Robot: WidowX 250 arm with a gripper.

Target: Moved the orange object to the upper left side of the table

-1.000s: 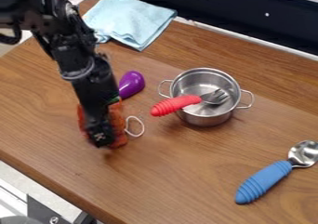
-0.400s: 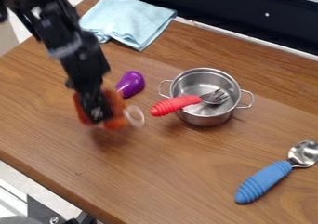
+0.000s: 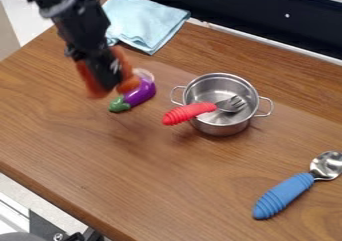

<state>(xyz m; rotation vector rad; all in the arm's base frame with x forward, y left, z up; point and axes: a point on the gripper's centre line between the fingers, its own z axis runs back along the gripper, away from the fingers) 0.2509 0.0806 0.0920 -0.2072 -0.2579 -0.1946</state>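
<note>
Sponge pinched in the fingers, over the left of the desk

The desk runs under everything, its upper left corner beyond the held load. The black arm slants in from the upper left. At the top lies a light blue towel, up and to the right of the fingers; right of centre stands a metal pot, with a blue-handled spoon at lower right. A red-handled fork leans in the pot, and a toy eggplant lies just below and right of the fingers.

The orange sponge is between the fingers, which are closed on it, orange bulging either side; its long axis seems to follow their slant. A pale loop trails towards the eggplant. The next move likely calls for a short shift up and left, then lowering.
</note>
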